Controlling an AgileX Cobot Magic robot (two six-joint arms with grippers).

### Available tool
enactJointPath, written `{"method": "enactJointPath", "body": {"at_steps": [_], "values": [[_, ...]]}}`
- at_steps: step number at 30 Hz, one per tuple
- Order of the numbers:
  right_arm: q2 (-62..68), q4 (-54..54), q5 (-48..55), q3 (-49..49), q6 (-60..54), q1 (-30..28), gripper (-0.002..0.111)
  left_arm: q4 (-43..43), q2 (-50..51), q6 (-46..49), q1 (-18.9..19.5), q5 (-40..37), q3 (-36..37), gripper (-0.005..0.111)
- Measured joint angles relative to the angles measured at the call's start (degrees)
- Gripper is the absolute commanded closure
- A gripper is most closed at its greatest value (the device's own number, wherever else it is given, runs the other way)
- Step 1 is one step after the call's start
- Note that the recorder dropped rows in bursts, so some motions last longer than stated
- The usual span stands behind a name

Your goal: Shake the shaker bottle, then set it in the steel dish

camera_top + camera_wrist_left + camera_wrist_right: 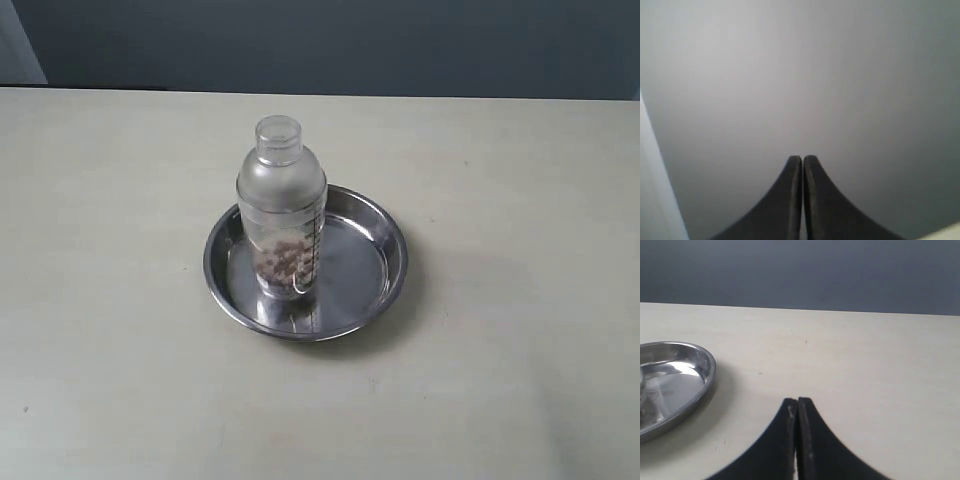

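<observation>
The frosted shaker bottle [281, 208] stands upright inside the steel dish [375, 225] at the middle of the table, brownish bits at its bottom and its clear cap on top. Neither arm shows in the exterior view. My right gripper [798, 401] is shut on nothing above bare tabletop, with the steel dish [702, 385] off to one side and apart from it. A sliver of the bottle's base [642, 385] shows at that view's edge. My left gripper [802, 158] is shut and empty, facing a plain grey wall with no task object in its view.
The light beige table [500, 380] carries only the dish and bottle. A dark grey wall [350, 45] runs behind its far edge. A pale strip [655, 200] borders the left wrist view.
</observation>
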State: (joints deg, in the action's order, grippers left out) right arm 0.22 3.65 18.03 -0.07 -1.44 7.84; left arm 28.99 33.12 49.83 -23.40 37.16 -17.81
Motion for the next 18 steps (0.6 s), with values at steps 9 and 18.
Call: {"method": "enactJointPath", "body": {"at_steps": [9,18], "values": [[0.0,0.0,0.0,0.0,0.0,0.0,0.109,-26.0,-15.6,-31.4,18.6,-38.9,3.1,0.105],[0.0,0.0,0.0,0.0,0.0,0.0,0.109,-30.4,-31.7,-44.7,24.7,-50.9,12.1,0.105]]}}
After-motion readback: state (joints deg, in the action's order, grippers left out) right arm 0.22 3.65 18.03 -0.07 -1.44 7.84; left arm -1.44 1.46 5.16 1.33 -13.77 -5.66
